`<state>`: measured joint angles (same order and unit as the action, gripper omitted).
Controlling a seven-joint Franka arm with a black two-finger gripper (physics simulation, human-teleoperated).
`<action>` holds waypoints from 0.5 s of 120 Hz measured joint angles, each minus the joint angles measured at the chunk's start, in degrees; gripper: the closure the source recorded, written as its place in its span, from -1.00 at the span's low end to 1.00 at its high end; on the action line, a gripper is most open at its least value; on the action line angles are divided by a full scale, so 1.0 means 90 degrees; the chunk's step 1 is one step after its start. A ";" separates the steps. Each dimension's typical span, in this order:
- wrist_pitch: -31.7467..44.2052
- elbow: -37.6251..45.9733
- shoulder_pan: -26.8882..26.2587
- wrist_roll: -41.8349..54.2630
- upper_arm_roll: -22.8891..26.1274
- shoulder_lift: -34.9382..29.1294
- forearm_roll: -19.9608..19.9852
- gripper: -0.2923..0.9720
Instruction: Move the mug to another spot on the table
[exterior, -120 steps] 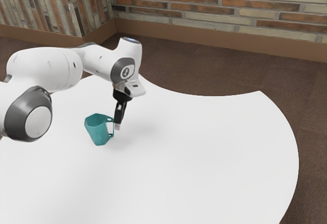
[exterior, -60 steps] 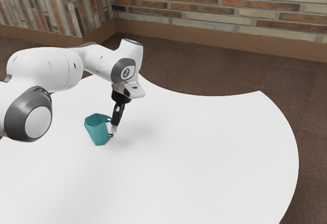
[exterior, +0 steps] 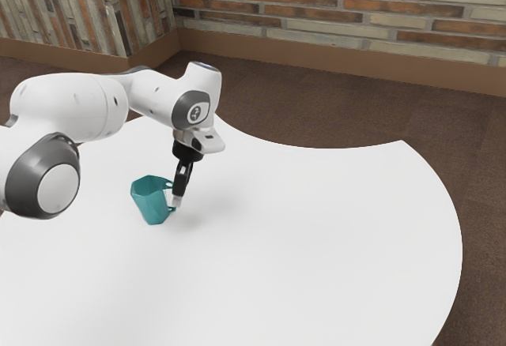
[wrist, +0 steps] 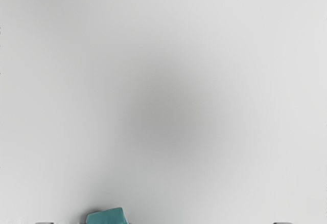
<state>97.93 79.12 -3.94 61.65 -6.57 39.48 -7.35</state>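
Arm (exterior: 150, 97) extended, hand (exterior: 179, 201) pointing down, fingers (exterior: 183, 182) parted.

1. In the exterior view the gripper (exterior: 179, 201) stands in front of the mug (exterior: 149, 202) and hides part of its handle.
2. In the wrist view the mug (wrist: 106, 217) is cut by the picture's edge, with a blurred teal corner in sight.
3. The arm (exterior: 67, 125) and the table (exterior: 332, 251) run off the exterior view's left and lower edges.
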 joint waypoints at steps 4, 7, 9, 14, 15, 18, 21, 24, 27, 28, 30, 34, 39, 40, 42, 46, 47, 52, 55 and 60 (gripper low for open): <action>0.0000 0.0000 0.0006 -0.0010 -0.0001 -0.0003 0.0001 -0.32; 0.0002 -0.0006 0.0016 -0.0017 -0.0001 -0.0001 -0.0001 -0.32; 0.0004 -0.0013 0.0022 -0.0022 -0.0001 0.0001 -0.0003 -0.32; 0.0011 -0.0040 0.0033 -0.0032 -0.0002 0.0004 -0.0009 -0.32; 0.0013 -0.0046 0.0035 -0.0034 -0.0002 0.0006 -0.0010 -0.32; 0.0019 -0.0060 0.0040 -0.0041 -0.0002 0.0008 -0.0012 -0.32; 0.0026 -0.0075 0.0042 -0.0047 -0.0002 0.0011 -0.0015 -0.32; 0.0033 -0.0087 0.0040 -0.0053 0.0001 0.0016 -0.0018 -0.32; 0.0048 -0.0094 0.0039 -0.0058 0.0003 0.0018 -0.0021 -0.32; 0.0053 -0.0096 0.0039 -0.0060 0.0004 0.0019 -0.0021 -0.32; 0.0063 -0.0099 0.0039 -0.0063 0.0005 0.0020 -0.0021 -0.32; 0.0087 -0.0100 0.0038 -0.0070 0.0006 0.0024 -0.0021 -0.32; 0.0124 -0.0099 0.0038 -0.0077 0.0007 0.0032 -0.0022 -0.32; 0.0131 -0.0098 0.0038 -0.0079 0.0007 0.0034 -0.0021 -0.32; 0.0147 -0.0098 0.0038 -0.0081 0.0007 0.0037 -0.0021 -0.31; 0.0178 -0.0098 0.0040 -0.0086 0.0008 0.0047 -0.0021 -0.31; 0.0184 -0.0098 0.0041 -0.0087 0.0008 0.0049 -0.0022 -0.31; 0.0216 -0.0097 0.0049 -0.0092 0.0008 0.0060 -0.0023 -0.31; 0.0233 -0.0097 0.0052 -0.0092 0.0008 0.0065 -0.0027 -0.31; 0.0255 -0.0097 0.0057 -0.0086 0.0006 0.0068 -0.0037 -0.31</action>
<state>100.22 78.24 -3.43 60.87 -6.52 40.10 -7.68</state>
